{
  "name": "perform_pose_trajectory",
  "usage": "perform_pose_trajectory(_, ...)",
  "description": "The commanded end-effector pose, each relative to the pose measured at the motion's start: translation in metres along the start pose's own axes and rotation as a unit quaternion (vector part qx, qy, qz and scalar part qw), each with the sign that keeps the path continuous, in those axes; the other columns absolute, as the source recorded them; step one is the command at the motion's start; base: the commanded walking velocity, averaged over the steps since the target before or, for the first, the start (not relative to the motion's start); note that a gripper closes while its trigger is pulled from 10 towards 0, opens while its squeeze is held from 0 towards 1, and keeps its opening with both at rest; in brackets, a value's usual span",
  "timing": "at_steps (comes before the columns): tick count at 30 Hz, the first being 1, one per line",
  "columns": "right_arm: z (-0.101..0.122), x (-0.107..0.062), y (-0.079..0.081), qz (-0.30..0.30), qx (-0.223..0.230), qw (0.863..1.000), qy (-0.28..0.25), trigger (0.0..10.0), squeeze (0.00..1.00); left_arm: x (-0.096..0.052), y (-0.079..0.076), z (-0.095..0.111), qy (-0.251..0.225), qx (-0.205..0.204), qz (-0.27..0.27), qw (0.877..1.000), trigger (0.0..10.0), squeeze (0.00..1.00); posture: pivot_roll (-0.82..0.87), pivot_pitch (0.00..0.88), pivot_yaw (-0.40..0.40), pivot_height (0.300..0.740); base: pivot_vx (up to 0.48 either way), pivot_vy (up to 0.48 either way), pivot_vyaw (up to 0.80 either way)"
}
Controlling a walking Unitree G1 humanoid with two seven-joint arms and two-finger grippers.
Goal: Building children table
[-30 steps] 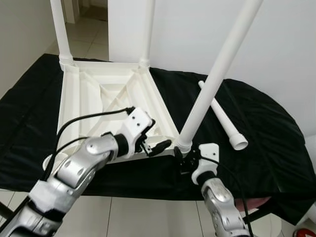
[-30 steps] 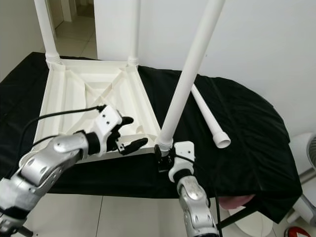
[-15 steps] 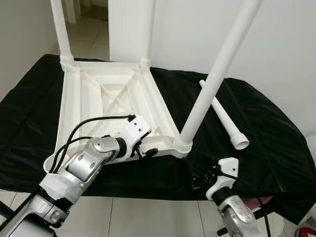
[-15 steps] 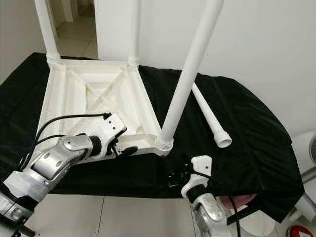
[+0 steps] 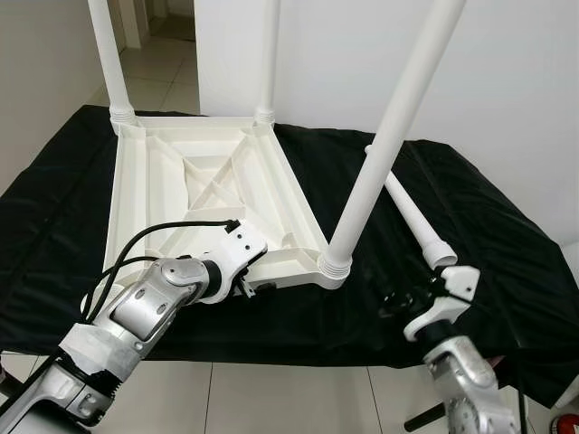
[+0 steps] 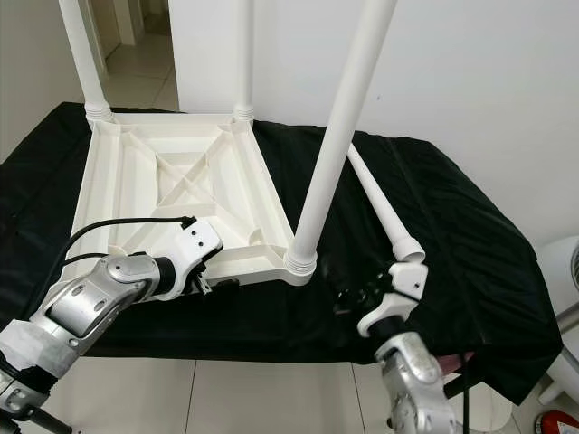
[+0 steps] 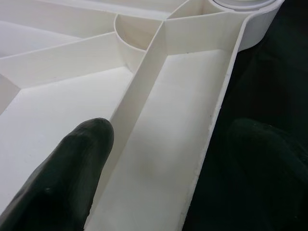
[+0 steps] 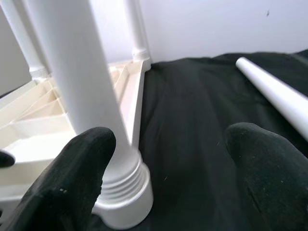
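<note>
The white plastic children's table [image 5: 122,208] lies upside down on a black cloth. Two legs stand at its far corners [image 5: 107,54] [image 5: 267,54]. A third leg [image 5: 380,163] rises from the near right corner socket [image 5: 334,267] and leans to the right. A loose fourth leg [image 5: 412,212] lies on the cloth to the right. My left gripper [image 5: 256,287] is open at the table's near rim, one finger [image 7: 77,163] over the ribbed inside and the other over the cloth. My right gripper [image 5: 404,298] hangs open over the cloth, right of the socket and near the loose leg's collar end.
The black cloth [image 5: 488,235] covers a low surface whose front edge drops to the tiled floor [image 5: 271,398]. A white wall stands close behind. A doorway opens at the back left. A white rounded object [image 6: 563,262] sits at the far right.
My right gripper has left the base of the near right leg and moved right, toward the loose leg. My left gripper has dropped from above onto the table's near rim.
</note>
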State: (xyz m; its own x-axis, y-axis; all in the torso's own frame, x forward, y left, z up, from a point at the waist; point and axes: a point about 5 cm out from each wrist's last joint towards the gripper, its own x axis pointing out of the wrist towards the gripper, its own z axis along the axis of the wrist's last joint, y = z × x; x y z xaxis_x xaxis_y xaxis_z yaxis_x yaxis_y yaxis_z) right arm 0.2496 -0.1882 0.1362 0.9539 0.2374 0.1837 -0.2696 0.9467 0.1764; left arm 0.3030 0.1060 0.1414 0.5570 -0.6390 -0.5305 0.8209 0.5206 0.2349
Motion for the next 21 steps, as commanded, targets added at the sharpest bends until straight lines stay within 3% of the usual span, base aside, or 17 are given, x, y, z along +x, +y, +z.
perform_pose_trajectory(1,0.005,0.0,-0.006,-0.011,0.006,1.0,-0.005,10.0,0.0,0.001,-0.003,-0.021,0.05,-0.033,-0.003,0.998,10.0,0.0,-0.02,0.0,-0.09,0.74,0.0,0.0,0.0)
perform_pose_trajectory(8,0.022,0.01,-0.014,-0.016,0.011,0.999,-0.03,10.0,0.0,0.001,-0.007,-0.03,0.071,-0.077,0.004,0.994,10.0,0.0,-0.02,0.0,-0.097,0.74,0.0,0.0,0.0)
perform_pose_trajectory(11,0.02,0.01,-0.011,-0.004,0.009,1.0,-0.023,10.0,0.0,-0.001,-0.013,-0.028,0.061,-0.06,-0.005,0.996,10.0,0.0,-0.02,0.0,-0.1,0.74,0.0,0.0,0.0)
perform_pose_trajectory(13,0.015,0.007,-0.007,0.012,0.007,1.0,-0.011,10.0,0.0,-0.004,-0.023,-0.021,0.032,-0.044,-0.038,0.998,10.0,0.0,-0.02,0.0,-0.101,0.74,0.0,0.0,0.0)
perform_pose_trajectory(15,0.015,0.007,-0.007,0.012,0.007,1.0,-0.011,10.0,0.0,-0.004,-0.023,-0.021,0.032,-0.044,-0.038,0.998,10.0,0.0,-0.02,0.0,-0.101,0.74,0.0,0.0,0.0)
perform_pose_trajectory(17,0.011,0.005,-0.004,0.016,0.01,1.0,-0.005,10.0,0.0,-0.008,-0.03,-0.013,-0.001,-0.044,-0.06,0.997,10.0,0.0,-0.02,0.0,-0.101,0.74,0.0,0.0,0.0)
perform_pose_trajectory(21,0.008,0.005,-0.001,0.02,0.015,1.0,-0.001,10.0,0.0,-0.008,-0.026,-0.017,0.01,-0.049,-0.045,0.998,10.0,0.0,-0.01,0.0,-0.102,0.74,0.0,0.0,0.0)
